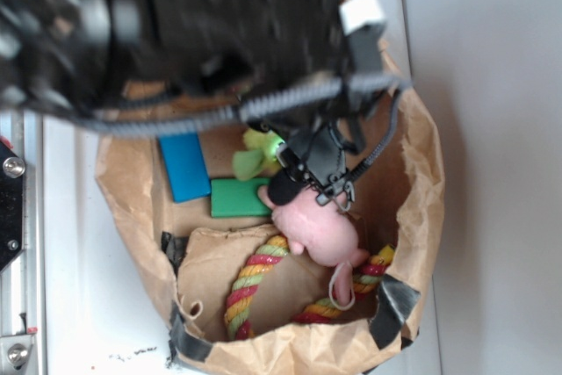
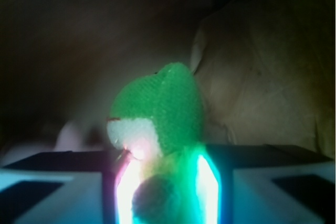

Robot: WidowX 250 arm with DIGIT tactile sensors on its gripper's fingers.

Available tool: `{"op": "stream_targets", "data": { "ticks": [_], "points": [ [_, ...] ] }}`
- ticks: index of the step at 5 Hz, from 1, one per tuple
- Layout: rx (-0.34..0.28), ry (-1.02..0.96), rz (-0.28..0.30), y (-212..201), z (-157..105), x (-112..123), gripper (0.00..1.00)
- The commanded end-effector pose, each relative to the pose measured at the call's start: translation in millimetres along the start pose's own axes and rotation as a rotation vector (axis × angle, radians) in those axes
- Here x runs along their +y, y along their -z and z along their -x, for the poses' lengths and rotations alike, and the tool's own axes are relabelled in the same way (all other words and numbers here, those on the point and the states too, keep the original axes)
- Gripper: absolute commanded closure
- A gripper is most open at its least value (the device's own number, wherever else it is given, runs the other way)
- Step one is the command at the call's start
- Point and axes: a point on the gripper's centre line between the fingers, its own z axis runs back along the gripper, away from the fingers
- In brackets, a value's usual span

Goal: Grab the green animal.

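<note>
Inside the brown paper bag (image 1: 421, 208), the green animal (image 1: 257, 154) sits near the back wall, and the wrist view shows its darker green head (image 2: 160, 108) rising between the two fingers, which press against its fuzzy body on either side. The gripper (image 2: 165, 187) is clenched on the plush; in the exterior view its black body (image 1: 316, 164) hides most of the toy, so whether the toy is off the bag floor is hard to say. Just beside it lie a flat green block (image 1: 235, 198) and a blue block (image 1: 183, 166). The pink plush (image 1: 318, 230) lies in front, resting against a multicoloured rope ring (image 1: 250, 283).
</note>
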Motion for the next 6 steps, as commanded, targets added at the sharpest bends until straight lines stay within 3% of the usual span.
{"op": "stream_targets", "data": {
  "ticks": [1,3,6],
  "points": [
    [-0.078,0.186,0.051,-60.0,5.9,-6.1,1.0],
    [-0.101,0.454,0.101,-83.5,18.0,-25.7,1.0],
    [-0.076,0.444,0.103,-92.0,10.4,-30.0,1.0]
  ]
}}
